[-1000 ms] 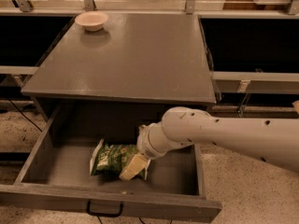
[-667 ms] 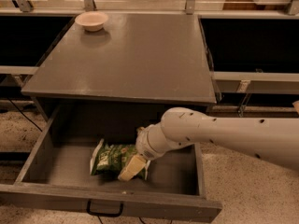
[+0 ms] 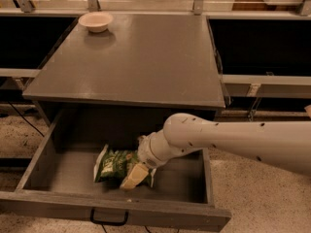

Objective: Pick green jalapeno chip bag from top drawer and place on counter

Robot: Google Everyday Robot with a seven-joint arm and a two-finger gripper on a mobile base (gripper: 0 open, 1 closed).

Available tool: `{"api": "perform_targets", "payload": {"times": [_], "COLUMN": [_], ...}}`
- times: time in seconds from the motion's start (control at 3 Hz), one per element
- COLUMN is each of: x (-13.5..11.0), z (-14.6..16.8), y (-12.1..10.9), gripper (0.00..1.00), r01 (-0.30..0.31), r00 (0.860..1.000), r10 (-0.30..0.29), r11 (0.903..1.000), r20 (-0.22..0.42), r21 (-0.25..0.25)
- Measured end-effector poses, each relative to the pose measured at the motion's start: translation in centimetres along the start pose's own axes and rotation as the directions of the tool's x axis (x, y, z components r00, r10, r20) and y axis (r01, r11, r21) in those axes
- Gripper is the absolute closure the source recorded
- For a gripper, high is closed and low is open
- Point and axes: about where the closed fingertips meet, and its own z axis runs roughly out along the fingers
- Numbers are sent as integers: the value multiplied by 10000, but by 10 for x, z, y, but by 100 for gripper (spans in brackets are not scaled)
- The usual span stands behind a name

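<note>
The top drawer (image 3: 43, 205) is pulled open below the counter (image 3: 141, 57). The green jalapeno chip bag (image 3: 112, 163) lies on the drawer floor, left of middle. My gripper (image 3: 135, 175) reaches down into the drawer from the right on a white arm and sits on the bag's right end. One pale finger (image 3: 133, 177) lies over the bag. The other finger is hidden.
A small cream bowl (image 3: 95, 21) stands at the counter's far left corner. The black pull handle (image 3: 109, 220) is on the drawer's front panel. Speckled floor lies on both sides. Dark shelves and rails flank the cabinet.
The arm and gripper have shifted very slightly toward the bag. The bag lies in the same place.
</note>
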Motion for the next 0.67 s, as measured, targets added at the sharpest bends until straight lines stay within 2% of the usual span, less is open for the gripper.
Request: {"api": "perform_targets", "payload": {"times": [0.67], "x": [3], "z": [19], "y": [2], "gripper": [0], "r01": [170], "r00": [9988], "r10": [-187], "r11": [9991], "r20": [451], "r21": [377]}}
